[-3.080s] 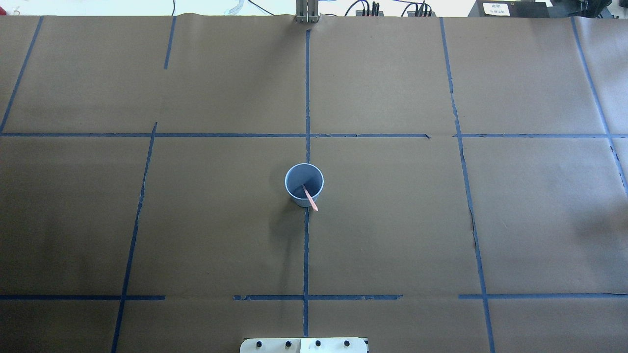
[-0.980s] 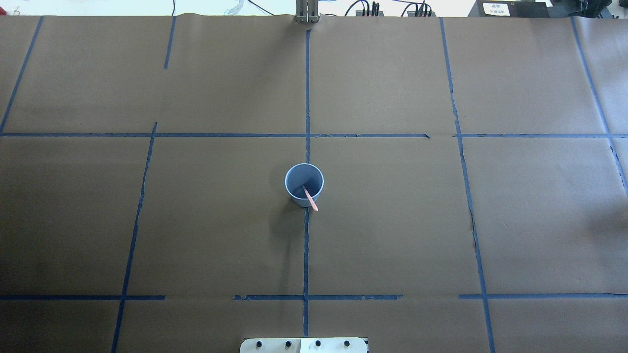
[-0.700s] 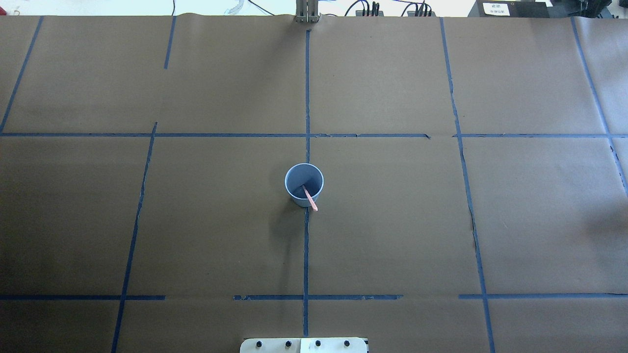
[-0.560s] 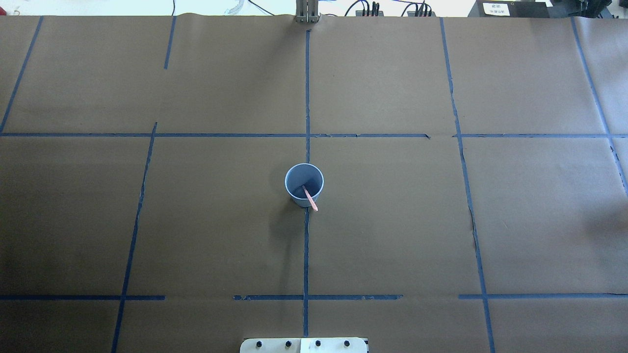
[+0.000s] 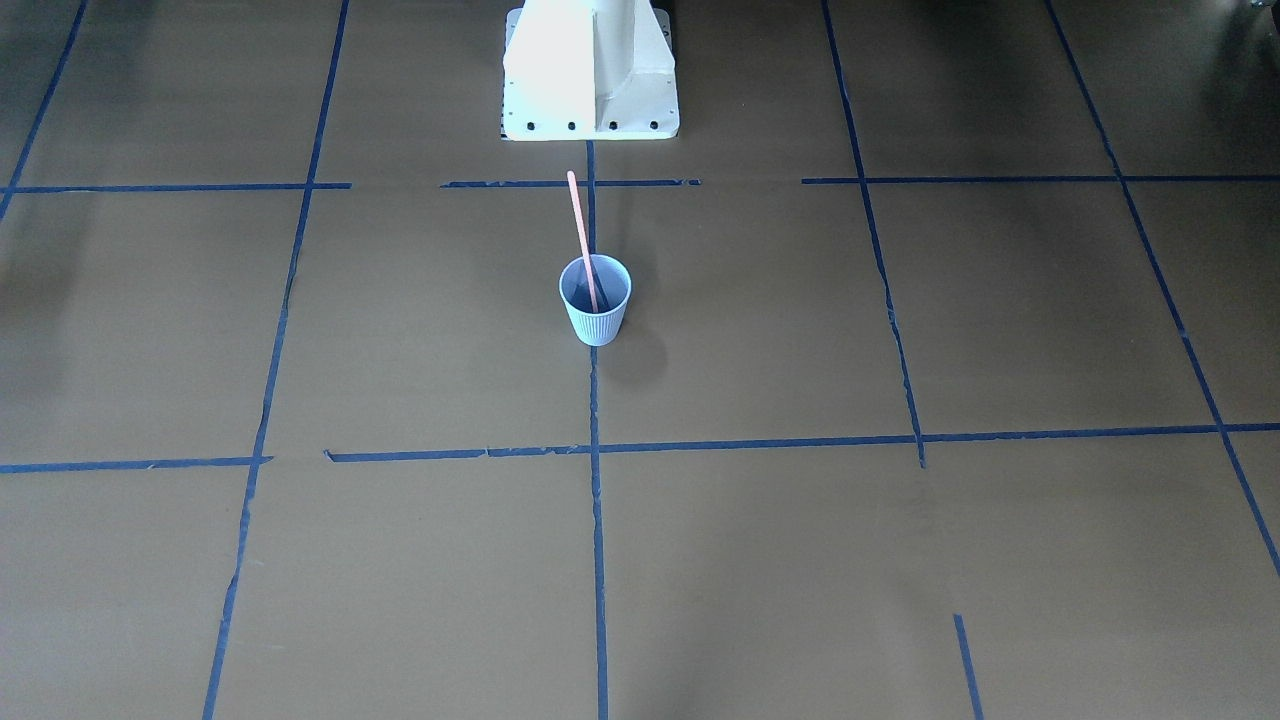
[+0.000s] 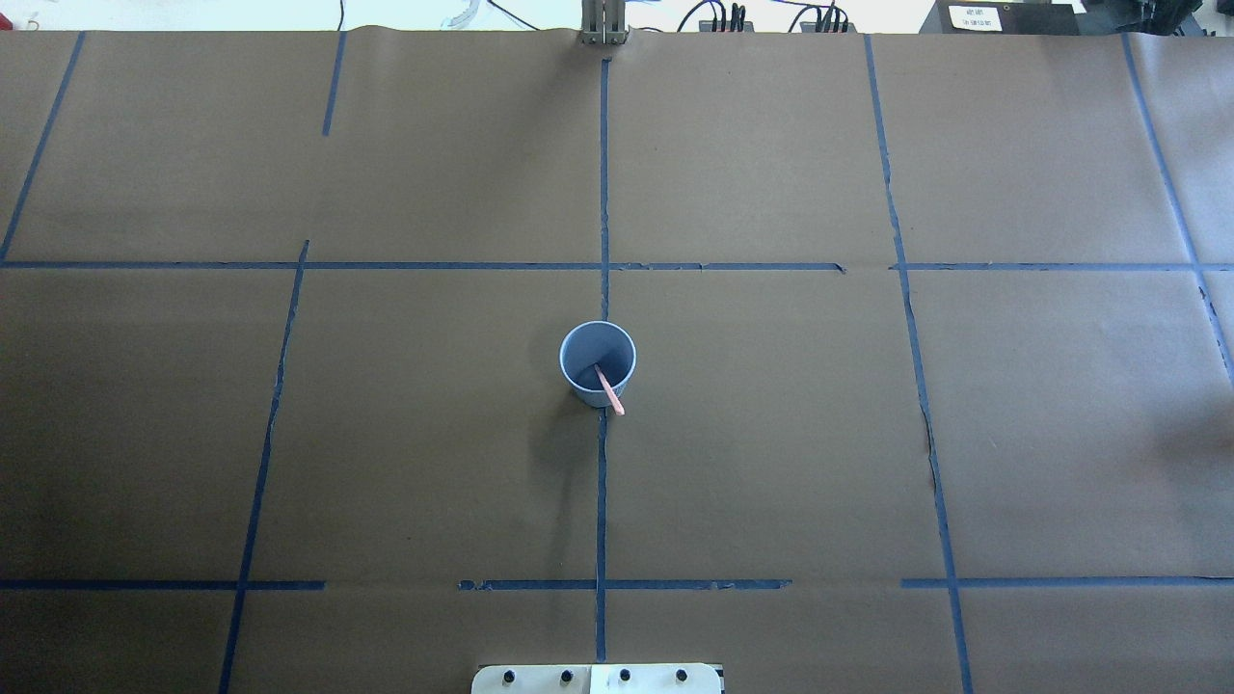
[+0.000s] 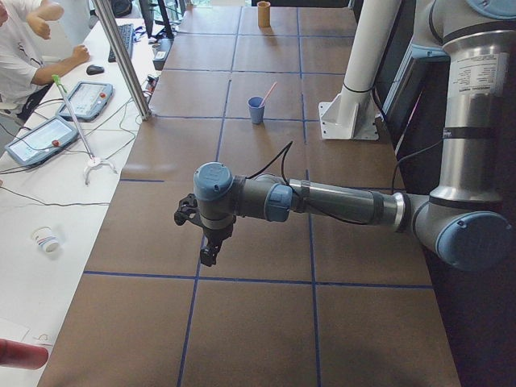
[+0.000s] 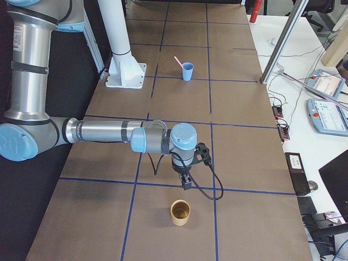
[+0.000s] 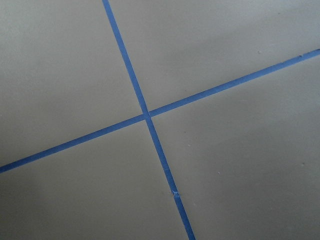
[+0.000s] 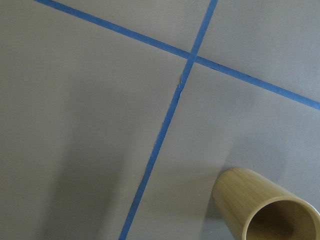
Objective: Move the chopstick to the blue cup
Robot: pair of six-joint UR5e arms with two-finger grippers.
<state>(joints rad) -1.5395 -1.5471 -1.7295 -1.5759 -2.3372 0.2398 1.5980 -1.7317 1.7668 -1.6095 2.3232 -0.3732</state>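
Observation:
The pale blue ribbed cup (image 5: 596, 312) stands upright at the table's middle, on a tape line. It also shows in the overhead view (image 6: 583, 349) and both side views (image 7: 256, 110) (image 8: 187, 72). One salmon-pink chopstick (image 5: 578, 225) stands in it and leans toward the robot's base; its tip shows over the rim (image 6: 611, 395). My left gripper (image 7: 208, 254) hovers far off toward the table's left end. My right gripper (image 8: 186, 184) hovers far off toward the right end. Both show only in side views, so I cannot tell whether they are open or shut.
A tan bamboo cup (image 8: 180, 212) stands just beyond my right gripper, also in the right wrist view (image 10: 260, 210). The white robot base (image 5: 590, 70) is at the table's edge. Operators' tablets (image 7: 44, 133) and cables lie past the far edge. Blue tape lines cross the brown paper.

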